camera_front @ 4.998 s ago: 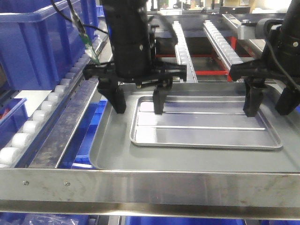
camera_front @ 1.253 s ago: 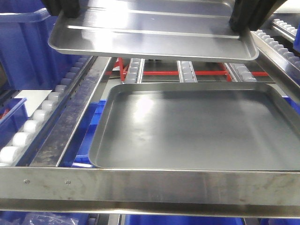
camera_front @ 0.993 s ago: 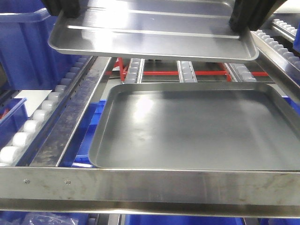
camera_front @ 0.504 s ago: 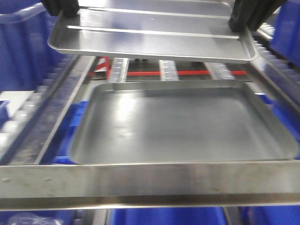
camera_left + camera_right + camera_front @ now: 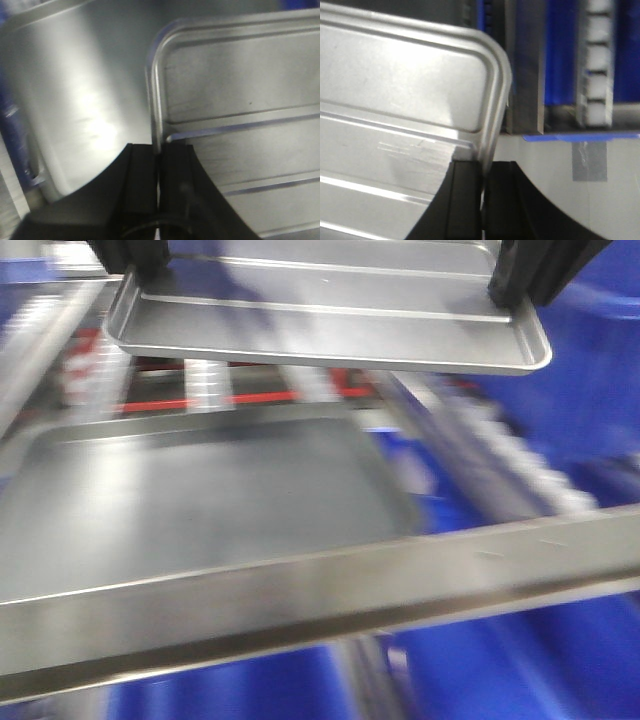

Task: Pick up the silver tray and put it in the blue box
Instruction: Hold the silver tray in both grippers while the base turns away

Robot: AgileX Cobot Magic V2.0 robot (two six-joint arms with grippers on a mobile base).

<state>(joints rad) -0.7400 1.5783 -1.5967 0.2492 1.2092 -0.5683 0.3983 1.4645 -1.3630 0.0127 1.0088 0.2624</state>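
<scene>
The silver tray (image 5: 330, 335) hangs level across the top of the frame, above the grey tray (image 5: 200, 500). The left gripper (image 5: 157, 155) and the right gripper (image 5: 483, 170) pinch its rim at opposite ends.

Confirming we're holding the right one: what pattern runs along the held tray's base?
Shiny silver tray with long parallel ridges; clearest in the left wrist view.

gap: open between silver tray (image 5: 330, 335) and grey tray (image 5: 200, 500) | front: steel bar (image 5: 320, 590) | right: roller rail (image 5: 510, 465)
</scene>
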